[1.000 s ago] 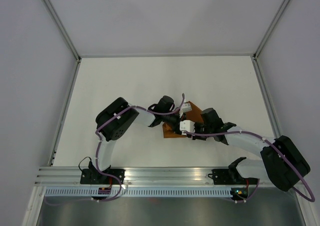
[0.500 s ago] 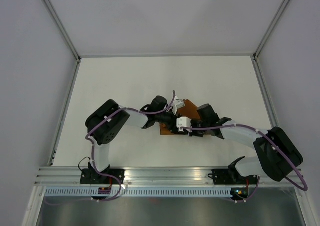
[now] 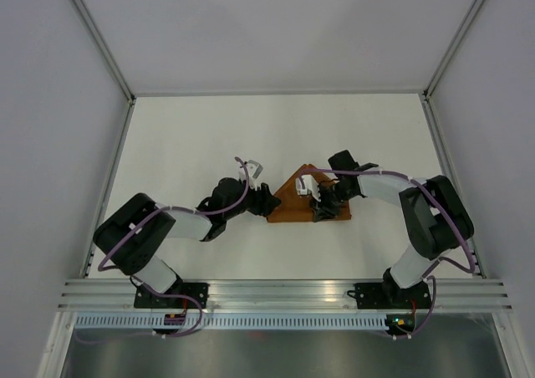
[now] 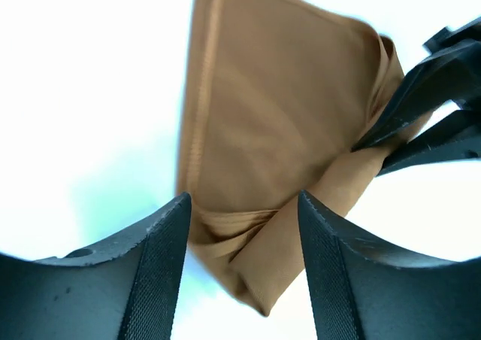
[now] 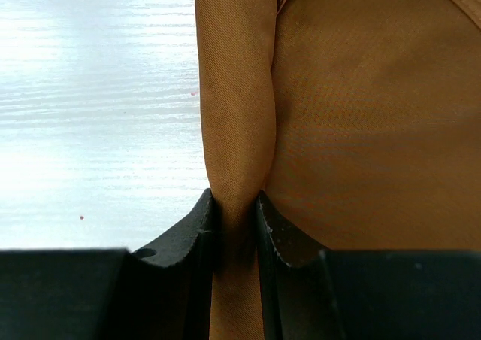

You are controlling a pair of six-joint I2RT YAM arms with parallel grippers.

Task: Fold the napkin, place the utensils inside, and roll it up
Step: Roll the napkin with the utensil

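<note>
We see 1 napkin (image 3: 303,196) mid-table (image 3: 192,135), triangle-ish, w/ a thick fold along 1 edge. 2 grippers: right gripper (image 5: 235,204) is pinched narrow on that fold; left gripper (image 4: 244,201) gapes wide, napkin corner btwn its fingers (image 4: 158,280).

- Left arm (image 3: 180,223): white tubular links between bulky, rounded black joint housings.
- Right arm (image 3: 386,186): same build, with white links and black housings.
- Purple cable (image 3: 192,211): runs along the outside of each arm in loose loops, held by small pale ties.
- Bases (image 3: 171,295): flat black plates.
- White mount (image 3: 249,167): small angular block near each wrist.
- Left gripper (image 4: 244,204): matte black fingers (image 4: 161,280), broad, with finely ridged inner faces.
- Right gripper (image 5: 234,204): black fingers (image 5: 192,235) with pointed tips.
</note>
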